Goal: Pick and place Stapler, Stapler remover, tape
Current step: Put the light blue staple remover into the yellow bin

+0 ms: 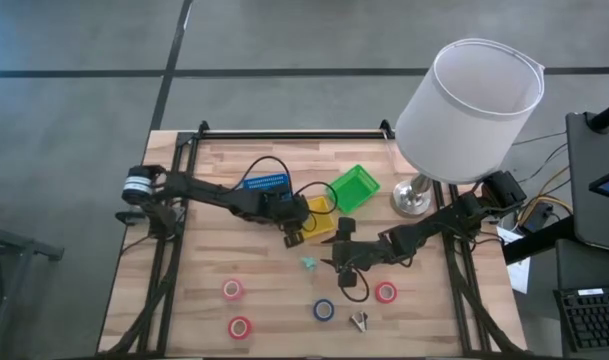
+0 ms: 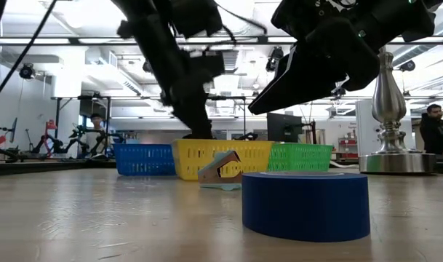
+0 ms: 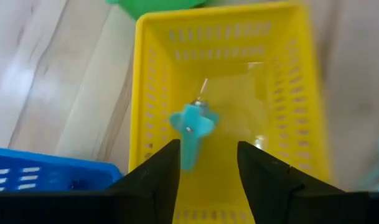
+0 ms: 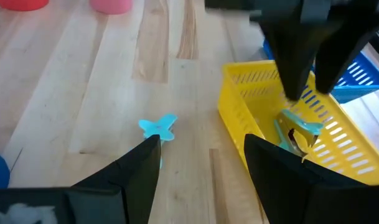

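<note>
My left gripper (image 1: 296, 232) (image 3: 209, 149) hangs open over the yellow bin (image 1: 322, 215) (image 3: 226, 74). A teal staple remover (image 3: 192, 127) (image 4: 298, 127) sits inside that bin, just below the fingers. My right gripper (image 1: 334, 262) (image 4: 201, 142) is open above the table, close to a second teal staple remover (image 1: 309, 264) (image 4: 158, 127) lying on the wood. A grey staple remover (image 1: 359, 320) lies near the table's front edge. Three pink-red tape rolls (image 1: 232, 289) (image 1: 240, 327) (image 1: 386, 292) and a blue one (image 1: 324, 310) (image 2: 305, 204) lie flat. No stapler shows.
A blue bin (image 1: 266, 185) and a tilted green bin (image 1: 354, 187) flank the yellow one. A lamp with a white shade (image 1: 469, 95) and a metal base (image 1: 412, 198) stands at the far right. Two of the tape rolls lie at the table's near left (image 1: 174, 300).
</note>
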Action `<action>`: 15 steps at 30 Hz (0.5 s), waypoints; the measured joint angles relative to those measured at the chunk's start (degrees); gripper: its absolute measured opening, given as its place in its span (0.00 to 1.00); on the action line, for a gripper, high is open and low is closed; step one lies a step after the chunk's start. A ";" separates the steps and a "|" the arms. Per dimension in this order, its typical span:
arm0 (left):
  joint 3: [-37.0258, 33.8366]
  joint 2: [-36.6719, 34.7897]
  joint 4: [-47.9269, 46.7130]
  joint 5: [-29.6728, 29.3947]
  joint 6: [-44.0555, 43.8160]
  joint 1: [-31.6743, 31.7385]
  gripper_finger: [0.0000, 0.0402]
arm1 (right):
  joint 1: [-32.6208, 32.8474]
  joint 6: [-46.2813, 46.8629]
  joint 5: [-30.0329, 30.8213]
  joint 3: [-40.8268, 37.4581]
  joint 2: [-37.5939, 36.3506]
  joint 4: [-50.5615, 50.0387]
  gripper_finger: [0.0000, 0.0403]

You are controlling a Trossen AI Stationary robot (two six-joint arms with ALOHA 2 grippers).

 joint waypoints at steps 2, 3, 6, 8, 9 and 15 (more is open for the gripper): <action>0.37 -1.79 -0.59 0.01 0.00 -1.31 0.40 | 0.00 0.01 -0.72 -0.10 0.00 -0.01 0.56; 0.37 -2.71 -0.59 0.11 0.00 -2.12 0.40 | 0.00 0.10 -1.05 -0.19 0.00 -0.01 0.56; 0.13 -4.97 -0.39 1.71 0.00 -5.06 0.40 | 0.04 0.17 -1.30 -0.39 0.00 -0.03 0.56; -0.07 -5.31 -0.07 2.09 -0.02 -7.32 0.40 | 0.02 0.18 -1.30 -0.47 0.00 -0.02 0.56; -0.12 -5.31 0.19 2.09 0.05 -8.40 0.40 | 0.02 0.20 -1.30 -0.51 0.00 -0.03 0.56; -0.15 -3.28 3.54 2.19 3.86 -14.04 0.40 | 0.02 1.24 -1.30 -0.71 0.00 -0.01 0.56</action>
